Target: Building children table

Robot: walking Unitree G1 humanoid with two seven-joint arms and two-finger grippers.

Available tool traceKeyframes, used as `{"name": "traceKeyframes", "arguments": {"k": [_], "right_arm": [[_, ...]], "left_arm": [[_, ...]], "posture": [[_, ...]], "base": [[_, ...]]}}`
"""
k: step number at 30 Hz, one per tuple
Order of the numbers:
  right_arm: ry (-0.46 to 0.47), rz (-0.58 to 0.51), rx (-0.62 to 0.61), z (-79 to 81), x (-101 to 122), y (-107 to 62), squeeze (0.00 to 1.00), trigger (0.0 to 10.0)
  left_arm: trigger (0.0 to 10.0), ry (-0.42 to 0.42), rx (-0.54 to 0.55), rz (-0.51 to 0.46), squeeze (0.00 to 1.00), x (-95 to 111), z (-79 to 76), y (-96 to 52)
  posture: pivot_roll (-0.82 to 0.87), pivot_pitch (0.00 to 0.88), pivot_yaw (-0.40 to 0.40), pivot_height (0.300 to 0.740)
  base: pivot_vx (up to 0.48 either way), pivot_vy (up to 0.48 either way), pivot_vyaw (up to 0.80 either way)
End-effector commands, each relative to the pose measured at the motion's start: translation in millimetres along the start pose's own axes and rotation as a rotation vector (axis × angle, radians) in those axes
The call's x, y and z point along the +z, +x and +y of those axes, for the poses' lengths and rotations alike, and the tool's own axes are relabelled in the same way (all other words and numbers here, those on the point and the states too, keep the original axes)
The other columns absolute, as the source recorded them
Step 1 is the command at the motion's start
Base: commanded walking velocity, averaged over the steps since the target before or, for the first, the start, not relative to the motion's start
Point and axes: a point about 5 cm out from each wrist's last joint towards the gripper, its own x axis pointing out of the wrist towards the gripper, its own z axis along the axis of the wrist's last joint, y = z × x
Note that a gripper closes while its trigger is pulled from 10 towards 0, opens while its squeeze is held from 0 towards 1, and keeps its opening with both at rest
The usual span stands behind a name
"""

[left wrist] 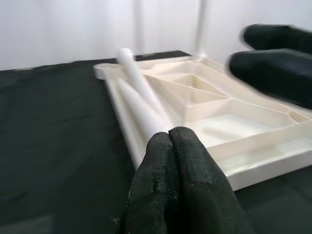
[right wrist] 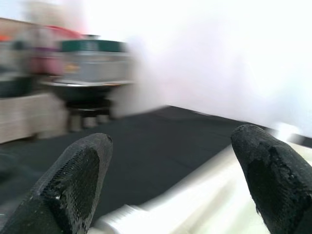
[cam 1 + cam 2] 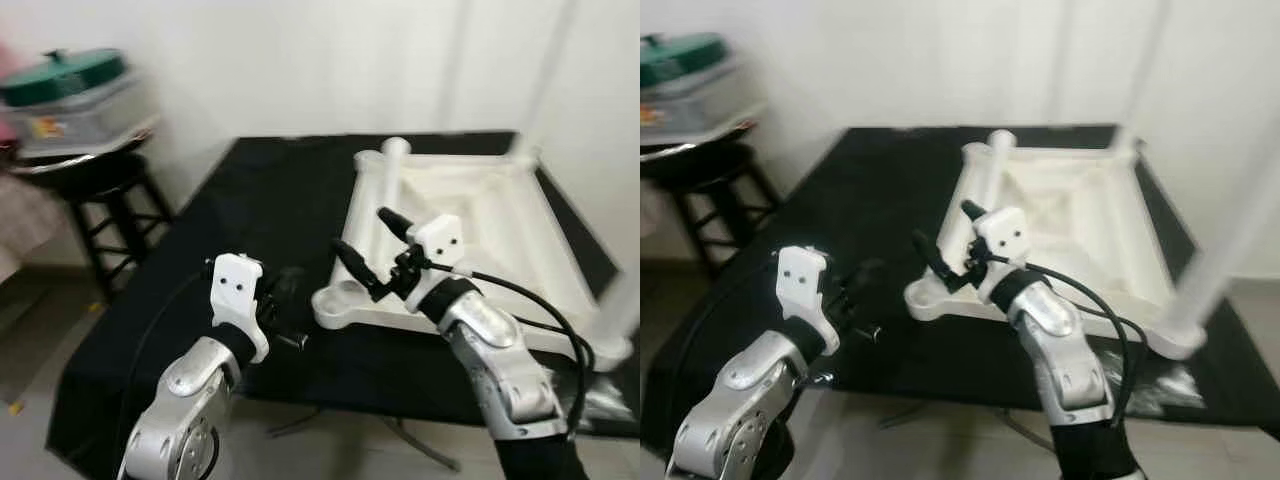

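Lying upside down on a black cloth point(image 3: 250, 200), the white children's table top point(image 3: 480, 230) shows its ribbed underside, with round sockets at its corners. Two white table legs lie loose side by side along the top's edge on the side towards the stool, slanting from the far corner towards the near one. Two more white legs stand upright in the corners on the side away from the stool: one at the far corner point(image 3: 545, 80), one at the near corner point(image 3: 622, 310). The right gripper point(image 3: 372, 250) hovers just above the near socket corner of the table top, beside the near ends of the loose legs; its two black fingers point(image 2: 73, 185) are spread wide apart and hold nothing, and in the right wrist view a blurred white leg runs between and beneath them. The left gripper point(image 3: 285, 300) sits over the black cloth just beside that same near corner, apart from the table top; in the left wrist view its fingers point(image 1: 180, 185) are pressed together with nothing between them. Well apart from the table top, past the cloth's edge, a dark wooden stool point(image 3: 110, 200) carries a clear plastic box with a green lid point(image 3: 70, 90).
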Motion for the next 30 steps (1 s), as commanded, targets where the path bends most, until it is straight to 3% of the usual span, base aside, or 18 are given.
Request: {"name": "traceKeyframes", "arguments": {"k": [1,4,6,11,16,18,19,22,28,30], "right_arm": [[0.015,0.001,0.017,7.2,1.4,1.2,0.00,10.0],[0.015,0.003,0.022,9.2,2.8,0.4,0.00,10.0],[0.027,0.018,0.043,16.7,0.2,-3.5,0.00,10.0],[0.045,0.078,0.020,19.8,-13.2,-9.1,0.00,10.0],[0.063,0.131,-0.011,16.9,-26.3,-15.2,0.00,10.0],[0.130,0.130,-0.056,8.4,-24.6,-20.2,0.00,10.0],[0.130,0.130,-0.056,8.4,-24.6,-20.2,0.00,10.0],[0.145,0.120,-0.050,9.8,-20.1,-21.1,0.00,10.0],[0.147,0.117,-0.041,11.1,-20.1,-18.3,0.00,10.0],[0.131,0.141,-0.060,5.8,-29.1,-17.7,0.00,10.0]], "left_arm": [[10.0,0.018,0.035,0.021,0.00,0.4,6.5,-3.0],[10.0,0.027,0.034,0.012,0.00,4.9,5.9,-2.8],[10.0,0.082,0.009,-0.045,0.00,27.6,0.9,-3.9],[10.0,0.193,-0.032,-0.064,0.00,43.7,-3.7,-7.5],[10.0,0.287,-0.073,-0.017,0.00,38.8,-2.1,-7.6],[10.0,0.410,-0.159,0.041,0.00,31.1,-3.1,-5.5],[10.0,0.410,-0.159,0.041,0.00,31.1,-3.1,-5.5],[10.0,0.607,-0.251,0.087,0.00,26.2,-2.0,1.9],[10.0,0.711,-0.280,0.080,0.00,31.2,-1.6,8.3],[10.0,0.755,-0.260,0.066,0.00,35.7,0.2,13.2]], "posture": [[-0.10,0.000,0.072,0.740],[-0.09,0.000,0.073,0.740],[-0.07,0.000,0.058,0.740],[-0.06,0.000,0.044,0.740],[-0.05,0.007,0.042,0.740],[-0.08,0.020,0.044,0.740],[-0.08,0.020,0.044,0.740],[-0.08,0.021,0.041,0.740],[-0.09,0.013,0.028,0.740],[-0.08,0.006,0.033,0.740]], "base": [[0.000,0.000,-0.80],[0.000,0.000,-0.80],[0.000,0.000,-0.80],[0.000,0.000,-0.37],[0.000,0.000,0.00],[0.000,0.000,-0.80],[0.000,0.000,-0.80],[0.000,0.000,-0.80],[0.000,0.000,-0.80],[0.000,0.000,-0.80]]}}
